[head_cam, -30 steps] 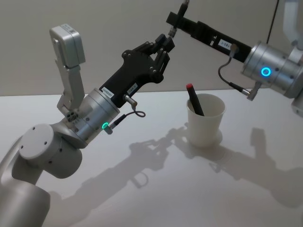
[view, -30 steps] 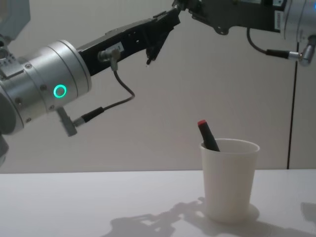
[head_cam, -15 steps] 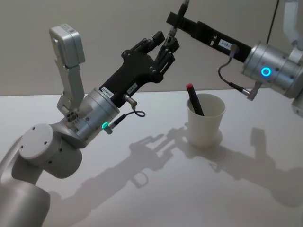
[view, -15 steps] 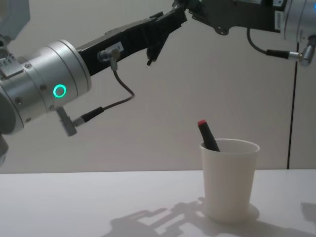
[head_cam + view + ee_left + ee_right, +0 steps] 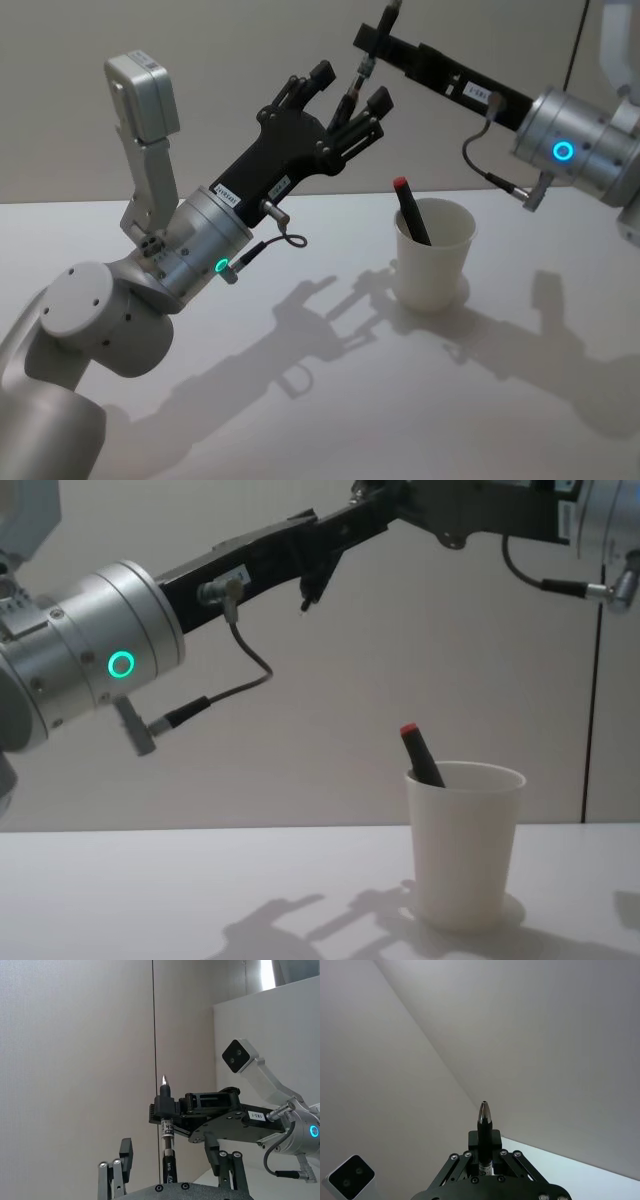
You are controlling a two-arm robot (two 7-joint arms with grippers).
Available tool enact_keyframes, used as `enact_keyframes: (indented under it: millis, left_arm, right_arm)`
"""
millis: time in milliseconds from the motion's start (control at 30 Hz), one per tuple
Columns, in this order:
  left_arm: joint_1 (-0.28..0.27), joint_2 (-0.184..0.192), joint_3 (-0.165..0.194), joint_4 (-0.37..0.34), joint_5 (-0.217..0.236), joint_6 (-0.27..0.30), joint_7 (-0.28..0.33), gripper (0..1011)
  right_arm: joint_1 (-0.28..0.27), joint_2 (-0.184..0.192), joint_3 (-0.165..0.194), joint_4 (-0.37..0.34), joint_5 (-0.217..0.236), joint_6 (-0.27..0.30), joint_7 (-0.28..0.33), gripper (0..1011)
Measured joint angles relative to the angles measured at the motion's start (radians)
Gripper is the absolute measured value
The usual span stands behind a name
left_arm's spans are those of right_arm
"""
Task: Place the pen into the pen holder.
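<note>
Right claw grips a pen aloft; left claw spread wide, empty. Pen holder (one red-capped pen inside) awaits insertion.

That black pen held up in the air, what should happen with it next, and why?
Probably the right gripper, shut on the pen, should carry it away toward the pen holder, since the left gripper is open around it.
</note>
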Motion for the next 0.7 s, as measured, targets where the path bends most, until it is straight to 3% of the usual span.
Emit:
enact_keyframes:
  millis: [200, 700]
  left_arm:
    - [0.0, 0.0, 0.0, 0.0, 0.0, 0.0, 0.0, 1001]
    - [0.0, 0.0, 0.0, 0.0, 0.0, 0.0, 0.0, 1001]
  right_arm:
    - [0.0, 0.009, 0.005, -0.005, -0.018, -0.03, -0.011, 129]
    - [-0.009, 0.056, 0.035, -0.026, -0.102, -0.131, -0.074, 129]
